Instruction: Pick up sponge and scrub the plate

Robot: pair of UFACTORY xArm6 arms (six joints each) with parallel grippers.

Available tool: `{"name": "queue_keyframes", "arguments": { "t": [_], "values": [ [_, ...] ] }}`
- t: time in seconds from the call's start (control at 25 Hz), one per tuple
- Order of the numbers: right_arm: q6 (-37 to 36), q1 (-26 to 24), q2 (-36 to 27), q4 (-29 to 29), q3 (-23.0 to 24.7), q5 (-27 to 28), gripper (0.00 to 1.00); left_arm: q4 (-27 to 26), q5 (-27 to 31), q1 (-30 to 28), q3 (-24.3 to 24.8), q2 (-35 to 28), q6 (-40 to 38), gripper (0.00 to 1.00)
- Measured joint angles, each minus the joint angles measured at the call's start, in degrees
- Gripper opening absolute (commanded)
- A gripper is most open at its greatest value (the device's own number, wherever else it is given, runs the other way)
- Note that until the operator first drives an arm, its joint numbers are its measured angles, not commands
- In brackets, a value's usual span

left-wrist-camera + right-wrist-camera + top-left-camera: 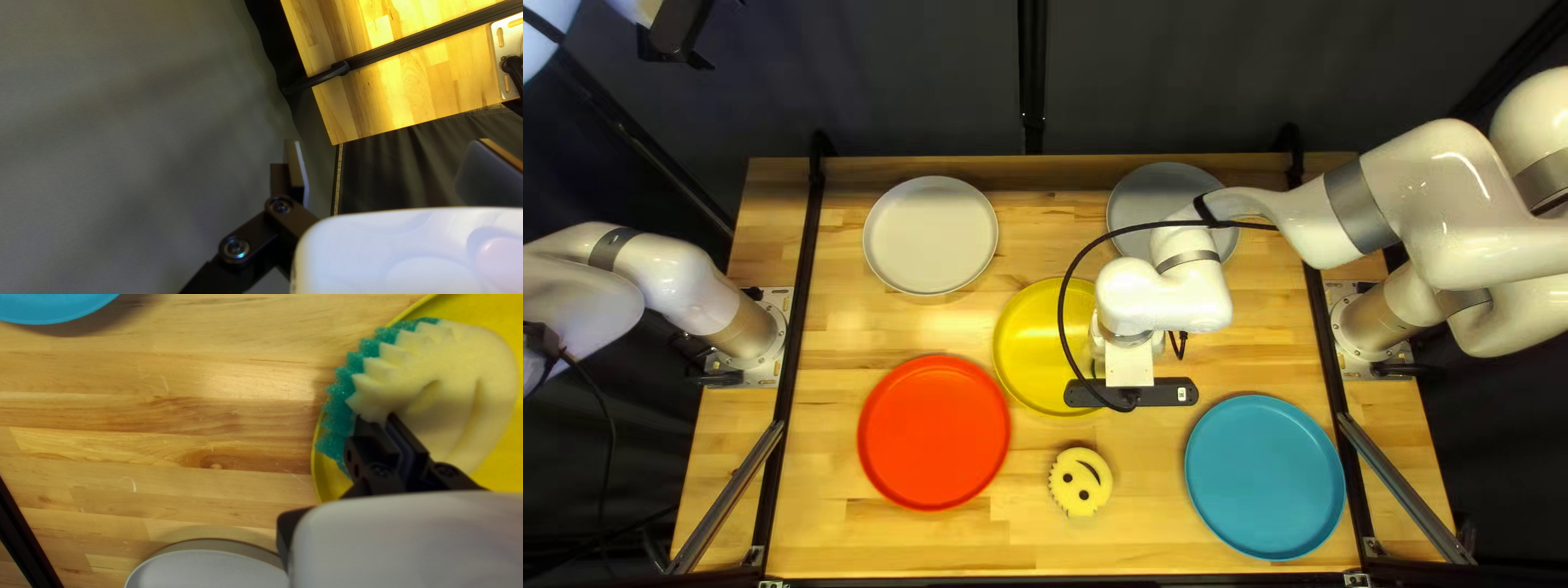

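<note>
Sponge (474,359) looks soft and thick, yellow on top and rough green below, with a zigzag edge on one side. The right gripper (1129,365) has it: in the right wrist view the gripper's (376,418) two fingers are close together, pinching a bit of sponge near the zigzags. The sponge is over the yellow plate (1035,359), near its rim – I cannot tell if they touch. The plate is round, smooth and shiny.

The left gripper (675,31) is up high. In the left wrist view the gripper's (389,149) fingers are wide apart and hold nothing. That view shows mostly the gray curtain (136,109), plus a corner of the wood table (397,71) and a black rail (425,38).

The top left view does not show the pinched sponge, as the right arm (1165,292) hides it. It does show what the right wrist view does not – a round smile sponge (1091,492), yellow with a bumpy edge, flat on the wood, and a smooth red plate (935,433). A white plate (931,234) sits at the back. The gray plate (1154,187) is partly under the arm. The blue plate (1265,476) is at the right of the top left view; the right wrist view shows only part of it. A thin black cord (1067,285) bends around the arm.
</note>
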Motion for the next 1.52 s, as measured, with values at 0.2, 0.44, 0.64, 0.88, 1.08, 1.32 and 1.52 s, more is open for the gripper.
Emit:
{"name": "queue_keyframes", "arguments": {
  "t": [0.2, 0.44, 0.64, 0.88, 1.08, 1.32, 1.52],
  "values": [
    [-0.8, -0.5, 1.5, -0.1, -2.6, 0.9, 0.0, 0.0, 0.0, 0.0, 0.0, 0.0, 0.0, 1.0],
    [-1.5, -0.9, 4.0, -0.6, -6.6, 2.2, 0.0, 0.0, 0.0, 0.0, 0.0, 0.0, 0.0, 1.0],
    [-2.5, -1.2, 7.2, -0.9, -10.9, 3.1, 0.0, 0.0, 0.0, 0.0, 0.0, 0.0, 0.0, 1.0],
    [-4.2, -1.9, 10.8, -1.3, -16.5, 5.0, 0.0, 0.0, 0.0, 0.0, 0.0, 0.0, 0.0, 1.0],
    [-5.5, -2.5, 14.3, -1.7, -22.1, 7.2, 0.0, 0.0, 0.0, 0.0, 0.0, 0.0, 0.0, 1.0],
    [-7.0, -3.3, 18.7, -2.1, -27.9, 8.8, 0.0, 0.0, 0.0, 0.0, 0.0, 0.0, 0.0, 1.0],
    [-7.6, -3.7, 20.2, -2.2, -29.3, 8.6, 0.0, 0.0, 0.0, 0.0, 0.0, 0.0, 0.0, 1.0]
  ]
}}
